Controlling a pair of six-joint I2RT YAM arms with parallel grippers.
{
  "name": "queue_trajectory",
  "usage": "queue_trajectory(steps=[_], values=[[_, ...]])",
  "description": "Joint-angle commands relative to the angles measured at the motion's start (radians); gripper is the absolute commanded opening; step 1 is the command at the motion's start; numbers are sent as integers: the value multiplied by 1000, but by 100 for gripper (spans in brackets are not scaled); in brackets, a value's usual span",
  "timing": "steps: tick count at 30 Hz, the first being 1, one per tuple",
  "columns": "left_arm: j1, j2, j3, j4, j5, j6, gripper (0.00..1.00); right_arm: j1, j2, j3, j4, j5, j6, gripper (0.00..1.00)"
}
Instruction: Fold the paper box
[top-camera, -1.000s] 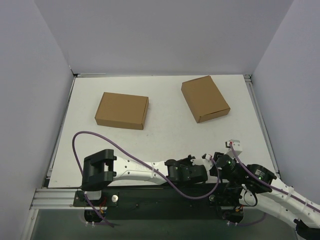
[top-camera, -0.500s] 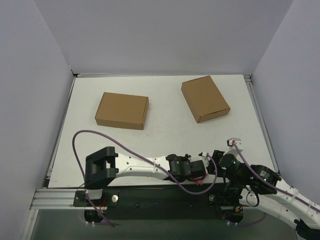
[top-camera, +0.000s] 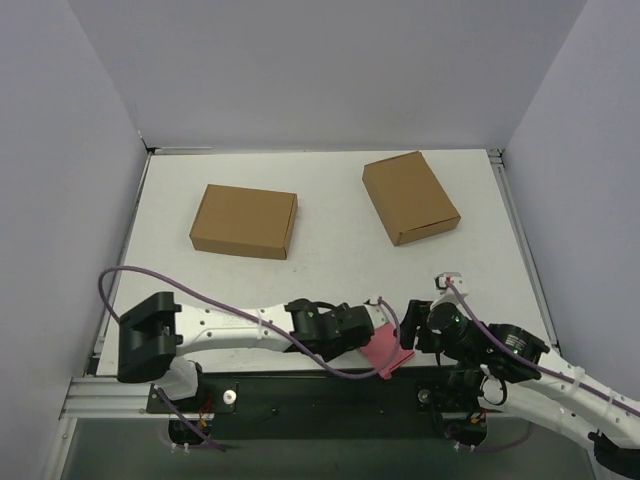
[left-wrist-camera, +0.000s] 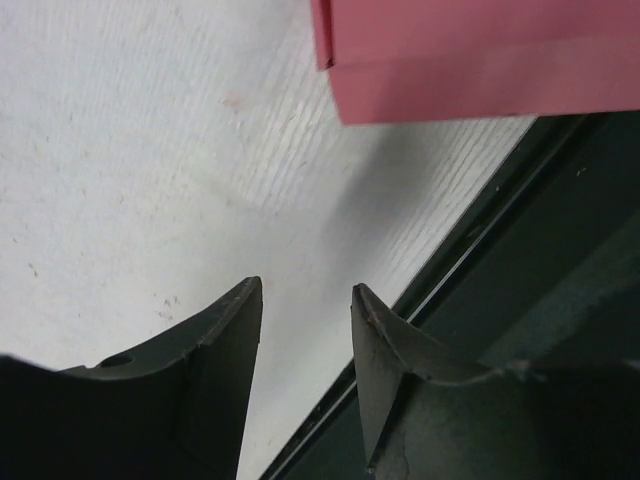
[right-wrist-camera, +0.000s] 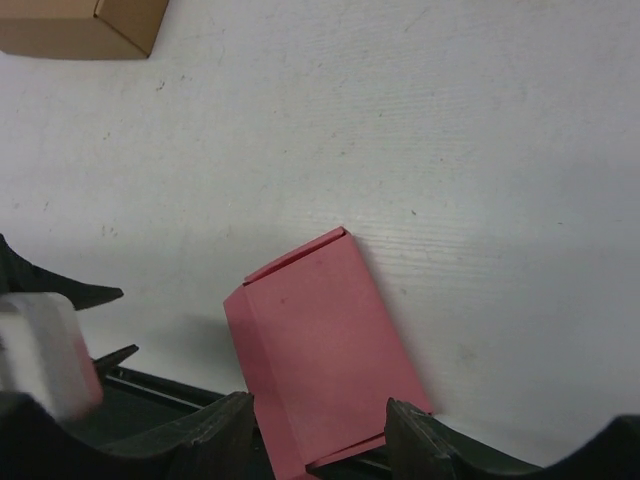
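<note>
The paper box (top-camera: 388, 352) is a small folded pink box lying flat at the table's near edge, its near end sticking out over the dark rail. In the right wrist view the paper box (right-wrist-camera: 320, 350) lies between the spread fingers of my right gripper (right-wrist-camera: 315, 408), which is open, one finger on each side of its near end. My left gripper (left-wrist-camera: 306, 288) is open and empty, and the paper box (left-wrist-camera: 450, 60) lies just beyond its fingertips. Seen from above, the left gripper (top-camera: 383, 322) is left of the box and the right gripper (top-camera: 412, 330) is to its right.
Two larger closed brown cardboard boxes lie farther back on the white table: one at centre left (top-camera: 244, 221), one at the right, turned at an angle (top-camera: 410, 197). The dark rail (left-wrist-camera: 560, 200) runs along the near table edge. Grey walls enclose three sides.
My left gripper opened, let go of the pink box and drew back leftward, so the box now shows at the table edge. My right gripper widened slightly.
</note>
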Motion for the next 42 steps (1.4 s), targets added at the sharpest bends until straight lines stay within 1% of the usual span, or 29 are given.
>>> queue_trajectory(steps=[1, 2, 4, 6, 7, 8, 9, 10, 11, 13, 14, 16, 17, 19, 20, 21, 23, 28, 32, 35, 36, 40, 42], values=[[101, -180, -95, 110, 167, -49, 52, 45, 88, -43, 134, -23, -47, 55], [124, -227, -109, 124, 214, -63, 53, 60, 106, -66, 161, -15, -50, 55], [208, -307, -162, 149, 263, -74, 54, 123, 121, -87, 237, 35, -47, 55], [276, -359, -225, 193, 351, -92, 55, 171, 161, -101, 295, 76, -53, 56], [364, -387, -247, 210, 366, -95, 56, 233, 181, -98, 305, 101, -57, 57], [402, -439, -271, 244, 433, -104, 56, 261, 236, -88, 308, 159, -57, 57], [448, -464, -290, 256, 454, -106, 57, 299, 267, -56, 302, 190, -59, 58], [513, -508, -325, 280, 472, -104, 58, 363, 302, -36, 294, 227, -59, 59], [544, -527, -340, 294, 487, -91, 59, 399, 383, -14, 281, 294, -56, 60], [604, -563, -369, 311, 471, -97, 62, 456, 472, 63, 225, 346, -48, 62], [615, -568, -372, 322, 486, -107, 62, 467, 562, 90, 204, 369, -45, 62], [630, -579, -373, 346, 523, -110, 63, 484, 652, 155, 170, 380, -45, 62], [644, -577, -369, 347, 527, -112, 64, 497, 731, 173, 162, 385, -50, 63], [663, -568, -356, 322, 562, -111, 65, 507, 799, 225, 124, 396, -42, 63], [676, -567, -342, 316, 579, -103, 65, 519, 862, 239, 109, 400, -36, 63], [681, -568, -339, 311, 590, -97, 65, 522, 891, 254, 74, 414, -21, 63], [692, -577, -328, 293, 616, -80, 66, 527, 965, 276, 57, 414, -14, 63], [756, -607, -317, 259, 669, -40, 67, 533, 1083, 308, -23, 437, 51, 63], [795, -620, -337, 274, 705, -29, 68, 531, 1186, 349, -95, 442, 91, 61], [811, -617, -348, 287, 724, -31, 68, 524, 1224, 365, -120, 440, 105, 57], [815, -616, -348, 288, 731, -31, 68, 519, 1231, 368, -120, 436, 108, 53], [824, -610, -351, 291, 741, -28, 68, 475, 1264, 366, -120, 397, 111, 45], [831, -608, -351, 293, 750, -26, 68, 467, 1275, 370, -121, 382, 105, 38]])
